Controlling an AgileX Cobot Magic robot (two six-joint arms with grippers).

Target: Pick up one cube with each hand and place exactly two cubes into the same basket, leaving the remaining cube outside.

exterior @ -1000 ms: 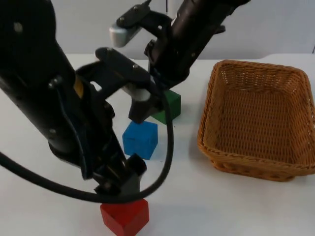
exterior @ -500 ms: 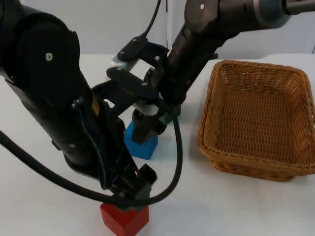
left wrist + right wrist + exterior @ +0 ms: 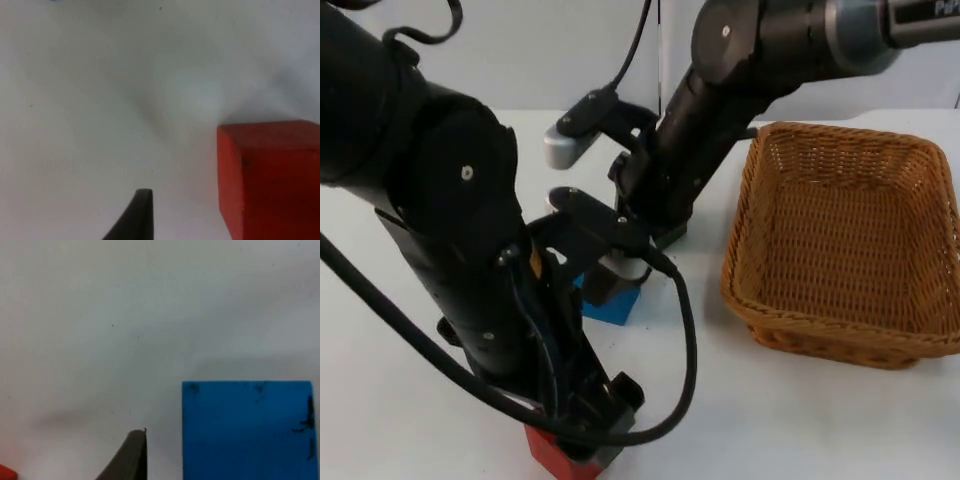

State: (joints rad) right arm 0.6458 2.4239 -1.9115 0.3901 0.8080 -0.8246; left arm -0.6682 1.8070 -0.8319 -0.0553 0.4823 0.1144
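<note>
Left arm hides most of red cube (image 3: 552, 455) (blue cube (image 3: 616, 305) too).

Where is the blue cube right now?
The blue cube sits on the white table in the top view, mid-left, partly under the left arm, left of the woven wicker basket.

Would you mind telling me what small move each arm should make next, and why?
Probably a short further descent, then closing. The left gripper sits low over the red cube, and the right gripper is low over the blue cube. In each wrist view the cube lies beside the fingertip on the white table, apparently ungripped, and the basket holds no cubes yet.
</note>
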